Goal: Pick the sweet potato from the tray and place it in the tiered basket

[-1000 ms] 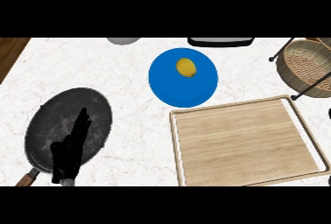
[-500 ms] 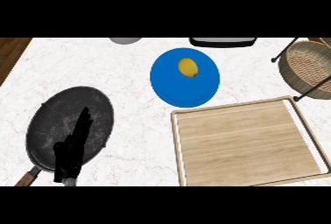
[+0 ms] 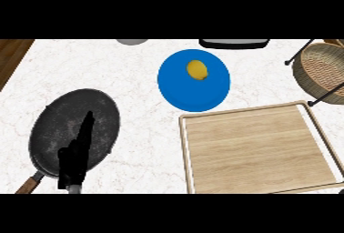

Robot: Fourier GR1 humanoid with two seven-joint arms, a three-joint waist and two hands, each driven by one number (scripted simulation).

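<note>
The wooden tray (image 3: 255, 145) lies at the lower right with nothing on it. The sweet potato shows in the head view, on the round blue tray. The tiered basket (image 3: 324, 68), woven with a dark wire frame, stands at the right edge, partly cut off. My left hand (image 3: 79, 152) hovers over the black pan (image 3: 60, 118) at the lower left, with straight fingers pointing away from me and nothing held. My right hand does not show.
A round blue tray (image 3: 191, 93) carrying the yellow sweet potato sits between the pan and the basket, just beyond the wooden tray. A grey bowl (image 3: 132, 41) and a dark-rimmed dish (image 3: 233, 43) stand at the counter's far edge.
</note>
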